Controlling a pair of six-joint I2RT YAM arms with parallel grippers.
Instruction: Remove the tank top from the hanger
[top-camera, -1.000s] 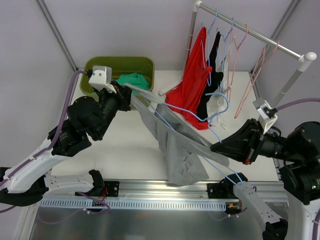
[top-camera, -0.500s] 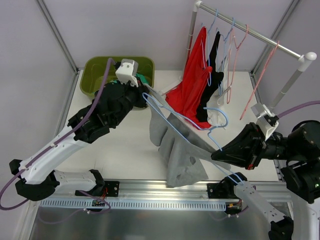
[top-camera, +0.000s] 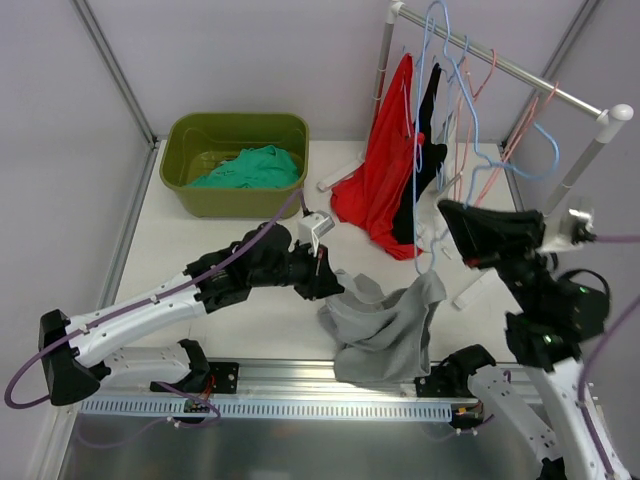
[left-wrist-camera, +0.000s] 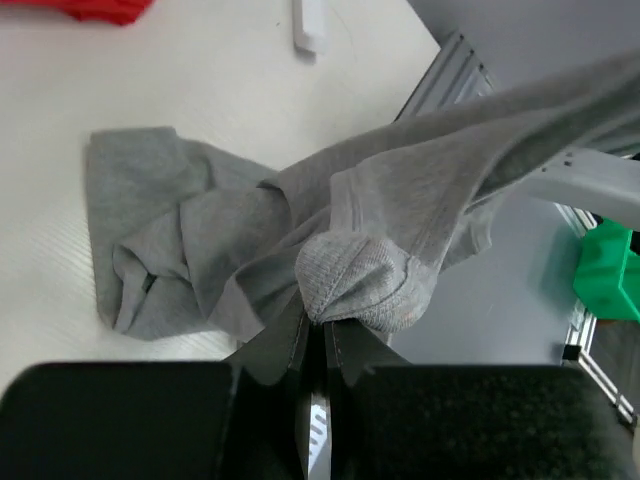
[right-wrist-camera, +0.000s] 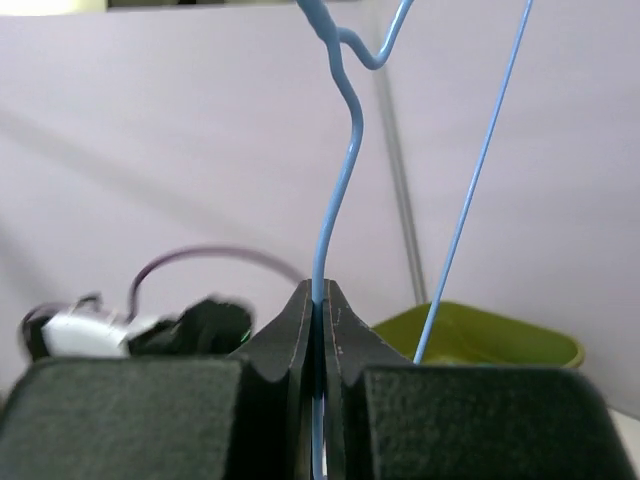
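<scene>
A red cloth garment hangs just behind — the left gripper pinches the crumpled grey tank top, the right gripper a blue wire hanger.

The table lies open between the green bin and my left gripper. On my right, the rack, its red top and the blue hanger pinched in my right gripper crowd the way. The gray tank top is heaped at the near edge.

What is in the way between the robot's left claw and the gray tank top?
Nothing visible. The left gripper is shut right on a fold of the gray tank top. The right gripper holds the blue hanger up in the air.
</scene>
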